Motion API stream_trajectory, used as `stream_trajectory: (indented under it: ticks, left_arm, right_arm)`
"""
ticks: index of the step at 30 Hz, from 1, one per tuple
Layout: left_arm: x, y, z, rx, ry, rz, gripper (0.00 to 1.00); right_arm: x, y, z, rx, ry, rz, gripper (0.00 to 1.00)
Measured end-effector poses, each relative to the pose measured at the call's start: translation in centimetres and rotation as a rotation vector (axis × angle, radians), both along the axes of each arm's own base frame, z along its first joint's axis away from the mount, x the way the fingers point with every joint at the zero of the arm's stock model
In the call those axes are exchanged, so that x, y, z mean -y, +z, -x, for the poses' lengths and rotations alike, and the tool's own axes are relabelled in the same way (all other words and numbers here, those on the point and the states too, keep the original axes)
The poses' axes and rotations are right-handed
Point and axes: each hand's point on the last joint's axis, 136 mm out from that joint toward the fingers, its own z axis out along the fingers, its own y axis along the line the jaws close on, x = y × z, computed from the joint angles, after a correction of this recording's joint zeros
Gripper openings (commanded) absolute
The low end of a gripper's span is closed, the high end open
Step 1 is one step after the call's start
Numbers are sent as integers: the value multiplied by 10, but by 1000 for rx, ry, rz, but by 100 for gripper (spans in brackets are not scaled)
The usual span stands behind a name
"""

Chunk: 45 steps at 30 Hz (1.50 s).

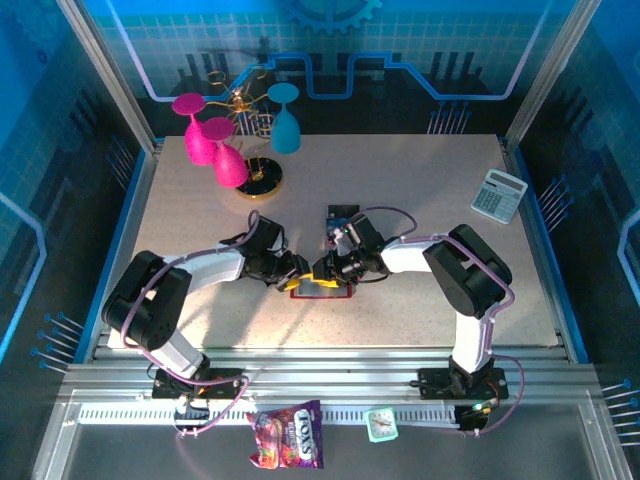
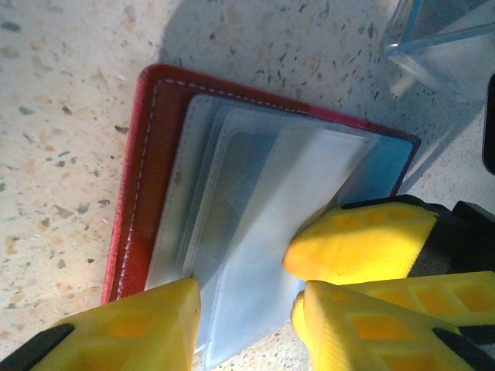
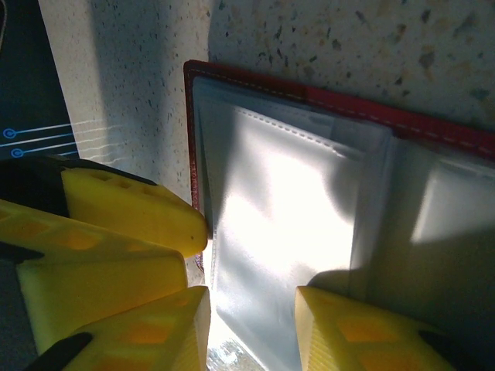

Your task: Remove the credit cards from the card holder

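The red card holder [image 2: 143,193] lies open on the tabletop [image 2: 62,116]. The left gripper [image 2: 247,325] and right gripper [image 3: 252,328] each hold their jaws apart, straddling its edge.

Legible print: one word, on a snack bag.
White block letters, roughly "TOYS", across the purple-and-pink snack bag [image 1: 286,437] lying at the near edge in the top view; middle letters soft, so reading uncertain. Markings on the calculator [image 1: 498,194] and the small teal packet [image 1: 381,424] too small to read.
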Motion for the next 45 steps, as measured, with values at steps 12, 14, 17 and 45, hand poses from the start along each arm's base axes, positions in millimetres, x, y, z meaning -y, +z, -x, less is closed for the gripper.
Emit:
stream_trajectory:
  ticks: [12, 14, 17, 45]
  left_arm:
    - [3, -8, -1, -18, -7, -13, 31]
    - [4, -8, -2, -16, -7, -12, 30]
    - [5, -8, -3, -12, -9, -10, 28]
    - [37, 41, -35, 109, -78, 95, 37]
  right_arm:
    - [0, 0, 0, -3, -10, -24, 35]
    - [0, 0, 0, -5, -12, -24, 33]
    - [1, 0, 0, -5, -15, -20, 31]
    - [67, 54, -18, 76, -140, 111, 32]
